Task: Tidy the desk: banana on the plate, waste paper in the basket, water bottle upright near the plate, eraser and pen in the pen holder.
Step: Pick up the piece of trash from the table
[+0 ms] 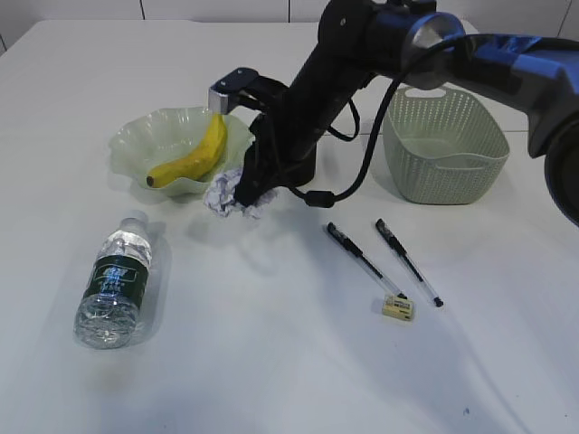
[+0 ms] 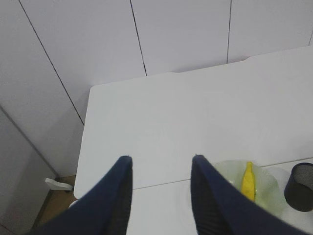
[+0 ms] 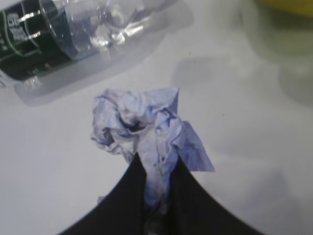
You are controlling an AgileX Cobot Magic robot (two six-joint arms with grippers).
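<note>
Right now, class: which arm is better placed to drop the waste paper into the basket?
Right: its gripper is shut on the crumpled paper, with the basket on its side. The left gripper is open and empty.

White table (image 2: pixel 195 112), pale panelled wall (image 2: pixel 98 39)

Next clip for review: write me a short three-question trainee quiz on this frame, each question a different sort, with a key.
1. True or false: the banana already lies on the plate.
2. Multiple choice: the right gripper is pinching A) a pen, B) the paper, C) the eraser.
3. Fill in: the bottle lies on its ____.

Key
1. True.
2. B. The right wrist view shows the jaws closed on the crumpled wad, while both pens and the eraser lie untouched on the table, and the basket holds nothing.
3. Side, not yet stood upright.
</note>
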